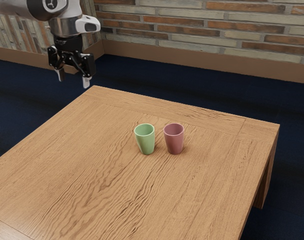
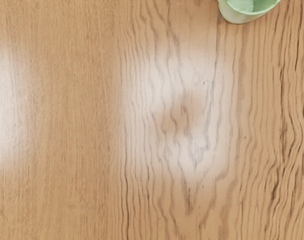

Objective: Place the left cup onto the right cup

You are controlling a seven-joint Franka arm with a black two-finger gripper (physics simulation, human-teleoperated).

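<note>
Exterior view: the end effector (image 1: 72, 78) hangs released and empty, high over a far corner of the surface (image 1: 91, 175), well apart from the green cup (image 1: 144, 138), which stands upright just beside the pink cup (image 1: 174, 138). It would be better to travel over the green cup first, then descend straddling its wall on the side away from the neighbour. The wrist view adds the green cup's (image 2: 244, 10) open mouth from above; the exterior view gives height and spacing.

Wooden table (image 1: 91, 175), dark blue carpet (image 1: 202, 92), brick wall (image 1: 217, 25)
</note>
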